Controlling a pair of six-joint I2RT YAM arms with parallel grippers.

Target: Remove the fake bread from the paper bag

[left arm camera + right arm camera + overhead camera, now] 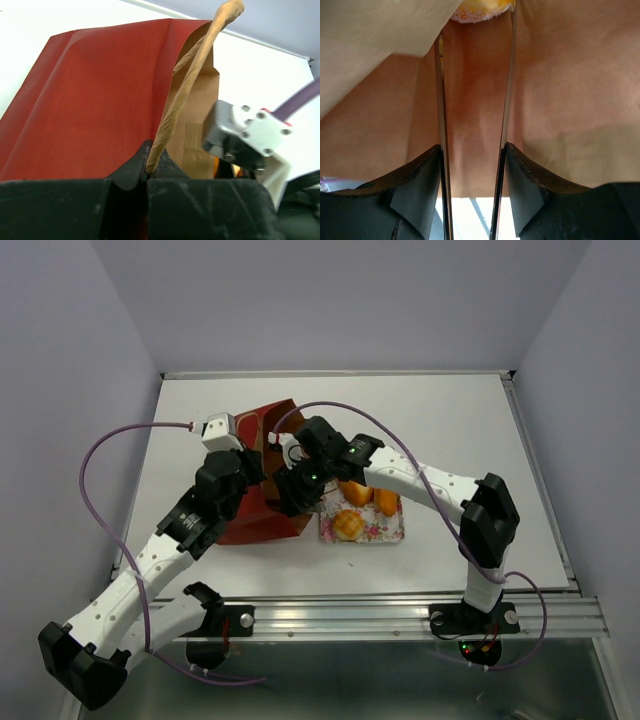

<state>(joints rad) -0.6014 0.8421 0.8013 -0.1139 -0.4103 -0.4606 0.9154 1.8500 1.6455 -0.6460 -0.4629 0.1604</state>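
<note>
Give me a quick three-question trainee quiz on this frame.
1. True or false: the left gripper is shut on the paper bag by its cord handle.
2. Where is the right gripper? A) inside the bag, jaws apart; B) hovering outside it; C) out of every view.
3. In the right wrist view, what yellow-orange thing shows at the far end, past the fingertips?
Key: 1 true; 2 A; 3 the fake bread.
</note>
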